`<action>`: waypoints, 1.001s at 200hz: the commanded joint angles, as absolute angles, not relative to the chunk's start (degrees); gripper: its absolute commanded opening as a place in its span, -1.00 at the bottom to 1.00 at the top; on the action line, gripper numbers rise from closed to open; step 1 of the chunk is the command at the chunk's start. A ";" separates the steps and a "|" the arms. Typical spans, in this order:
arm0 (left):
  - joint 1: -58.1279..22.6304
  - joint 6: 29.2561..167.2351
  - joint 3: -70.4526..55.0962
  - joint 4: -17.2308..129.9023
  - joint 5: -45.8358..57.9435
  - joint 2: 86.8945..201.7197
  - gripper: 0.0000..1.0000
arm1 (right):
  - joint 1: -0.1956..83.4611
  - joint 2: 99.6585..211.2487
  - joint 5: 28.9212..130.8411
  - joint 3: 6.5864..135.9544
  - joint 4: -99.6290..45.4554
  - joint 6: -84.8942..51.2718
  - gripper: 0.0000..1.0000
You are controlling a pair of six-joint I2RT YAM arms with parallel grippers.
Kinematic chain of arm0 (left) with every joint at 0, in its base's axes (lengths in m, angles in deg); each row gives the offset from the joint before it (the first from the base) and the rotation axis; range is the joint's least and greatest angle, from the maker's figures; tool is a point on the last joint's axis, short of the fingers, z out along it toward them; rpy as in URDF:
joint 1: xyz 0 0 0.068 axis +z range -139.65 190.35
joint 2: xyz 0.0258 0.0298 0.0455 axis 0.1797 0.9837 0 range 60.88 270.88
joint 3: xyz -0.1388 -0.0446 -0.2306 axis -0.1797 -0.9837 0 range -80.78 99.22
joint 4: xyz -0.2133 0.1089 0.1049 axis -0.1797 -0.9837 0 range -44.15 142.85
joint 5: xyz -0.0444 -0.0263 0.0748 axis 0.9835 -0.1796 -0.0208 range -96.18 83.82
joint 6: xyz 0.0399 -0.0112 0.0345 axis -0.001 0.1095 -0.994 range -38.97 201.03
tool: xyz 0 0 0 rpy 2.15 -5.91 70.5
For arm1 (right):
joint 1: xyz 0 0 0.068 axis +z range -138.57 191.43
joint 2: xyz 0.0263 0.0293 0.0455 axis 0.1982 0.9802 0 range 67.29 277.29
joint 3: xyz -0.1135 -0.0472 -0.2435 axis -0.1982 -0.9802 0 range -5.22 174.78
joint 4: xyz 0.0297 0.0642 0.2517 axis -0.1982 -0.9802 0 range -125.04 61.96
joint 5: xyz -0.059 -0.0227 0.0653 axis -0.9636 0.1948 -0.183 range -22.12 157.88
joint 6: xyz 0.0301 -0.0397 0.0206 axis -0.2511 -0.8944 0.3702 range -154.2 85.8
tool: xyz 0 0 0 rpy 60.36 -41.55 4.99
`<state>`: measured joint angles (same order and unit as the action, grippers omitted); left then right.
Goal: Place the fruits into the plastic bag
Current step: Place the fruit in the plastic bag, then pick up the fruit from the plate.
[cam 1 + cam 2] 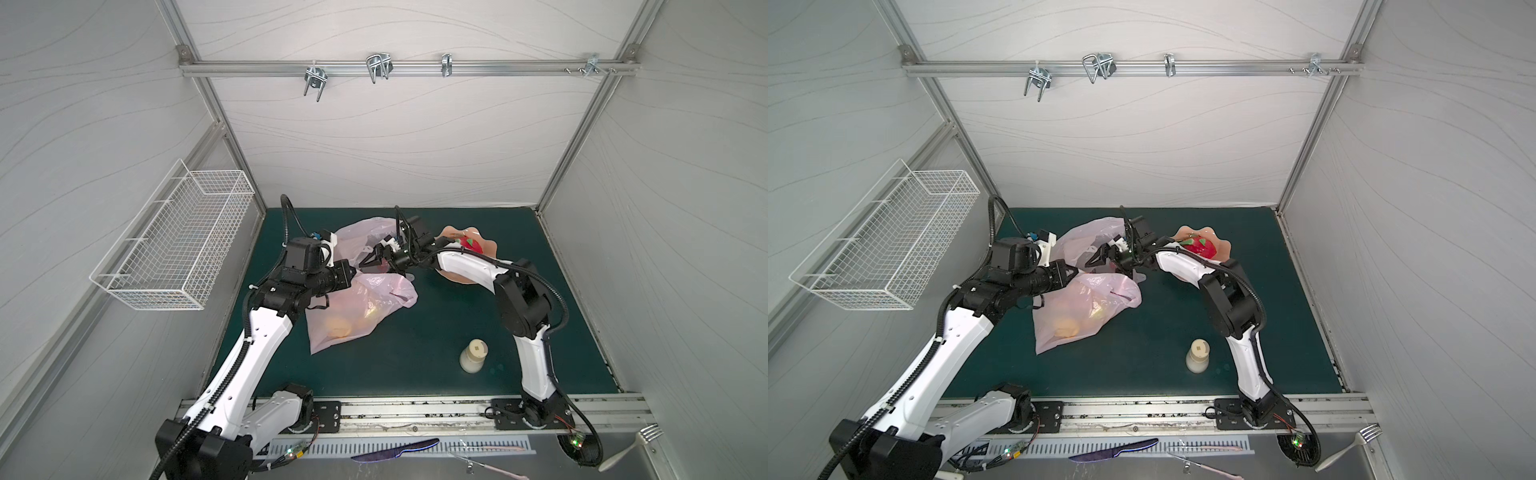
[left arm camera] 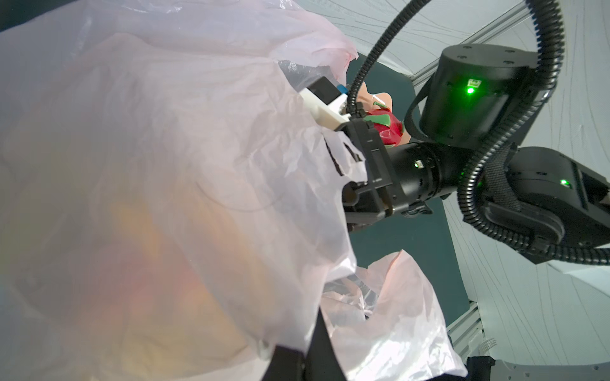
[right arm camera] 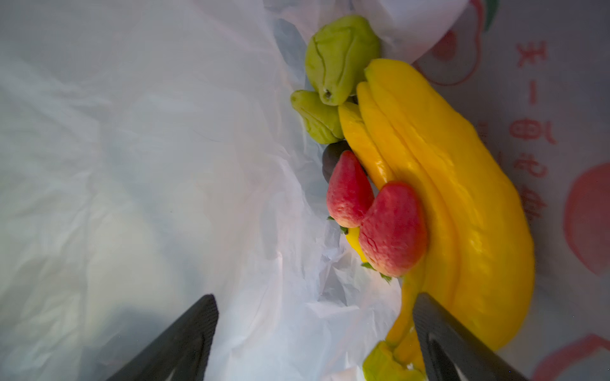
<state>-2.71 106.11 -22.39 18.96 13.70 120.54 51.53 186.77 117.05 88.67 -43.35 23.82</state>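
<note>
Peering in, we find right end effector [image 3: 316, 297] gaping empty inside plastic bag [image 1: 374, 299]; left end effector [image 1: 354, 272] clamps its nine-o'clock rim.

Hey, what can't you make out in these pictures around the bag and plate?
- Both top views: fruits in the plastic bag are only blurred patches through the film.
- Both top views: the right arm covers much of the plate beside the dragon fruit.
- Right wrist view: the dark round fruit sits mostly behind a strawberry.
- Left gripper: tips too small in top views.
</note>
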 commanded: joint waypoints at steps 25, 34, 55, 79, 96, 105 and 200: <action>-2.39 106.62 -19.96 21.69 13.16 121.17 -1.00 | 48.22 178.62 113.46 84.24 -58.68 14.70 0.98; -2.39 106.61 -19.97 21.75 13.19 121.16 -1.00 | 47.44 176.91 112.73 82.44 -59.74 13.93 0.98; -2.39 106.69 -19.97 22.14 13.07 121.08 -1.00 | 45.52 172.76 111.02 78.32 -61.41 12.53 0.98; -2.42 106.51 -19.87 22.12 13.16 121.07 -1.00 | 43.09 168.21 108.96 75.23 -64.43 10.50 0.98; -2.39 106.43 -19.96 22.26 13.25 121.14 -1.00 | 40.99 165.66 107.99 74.07 -66.56 9.39 0.98; -2.39 106.47 -19.96 22.37 13.41 121.20 -1.00 | 39.85 164.81 107.51 73.84 -67.73 8.49 0.98; -2.41 106.24 -20.05 22.27 14.38 121.00 -1.00 | 30.66 165.06 67.50 86.41 -84.34 -31.67 0.98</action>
